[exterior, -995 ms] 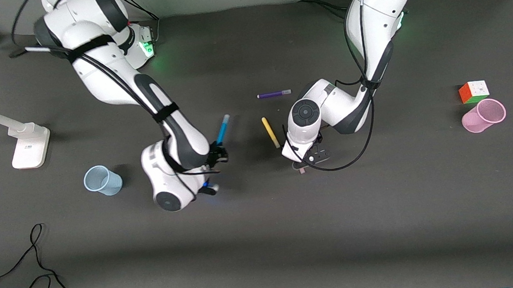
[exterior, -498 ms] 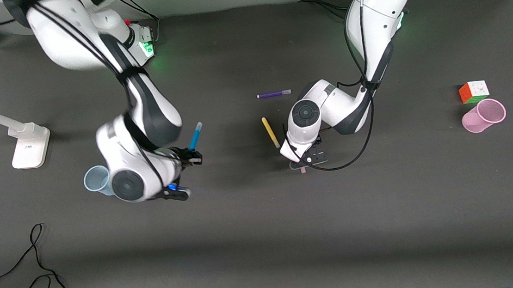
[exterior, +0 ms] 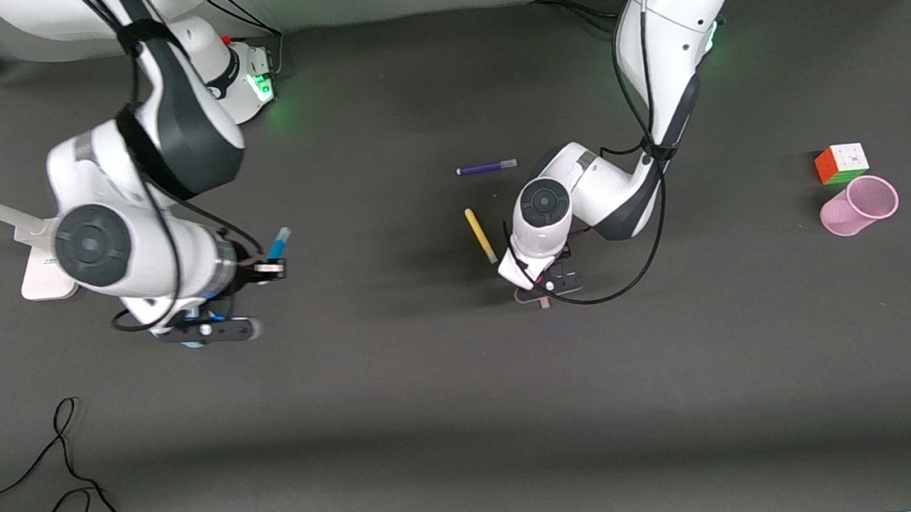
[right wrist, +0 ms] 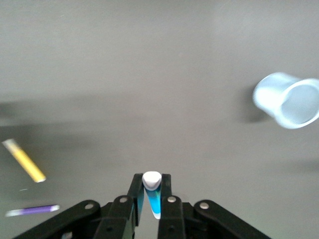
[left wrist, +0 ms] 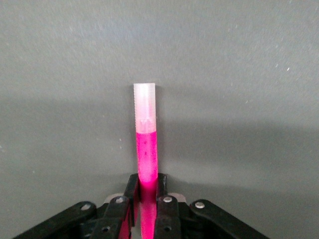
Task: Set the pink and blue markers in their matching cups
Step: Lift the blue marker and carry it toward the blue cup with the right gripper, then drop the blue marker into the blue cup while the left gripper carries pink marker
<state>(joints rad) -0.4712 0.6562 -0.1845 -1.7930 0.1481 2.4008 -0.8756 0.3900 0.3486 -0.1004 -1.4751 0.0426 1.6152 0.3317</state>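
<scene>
My right gripper (exterior: 268, 266) is shut on the bright blue marker (exterior: 281, 241), holding it in the air; in the right wrist view the marker (right wrist: 152, 196) sits between the jaws with its pale end up. The pale blue cup (right wrist: 289, 100) shows only in that view, upright on the table off to one side of the gripper; in the front view the right arm hides it. My left gripper (exterior: 547, 285) is shut on the magenta-pink marker (left wrist: 146, 149), low over the table's middle, pale end pointing away from the jaws. The pale pink cup (exterior: 859, 205) stands toward the left arm's end.
A yellow marker (exterior: 480, 236) and a purple marker (exterior: 486, 167) lie beside the left arm's wrist. A multicoloured cube (exterior: 841, 163) sits just farther from the front camera than the pink cup. A white stand (exterior: 52, 258) and loose cables (exterior: 72, 487) are at the right arm's end.
The right arm has carried the blue marker toward its own end of the table and now covers the blue cup in the front view. The left gripper has hardly moved.
</scene>
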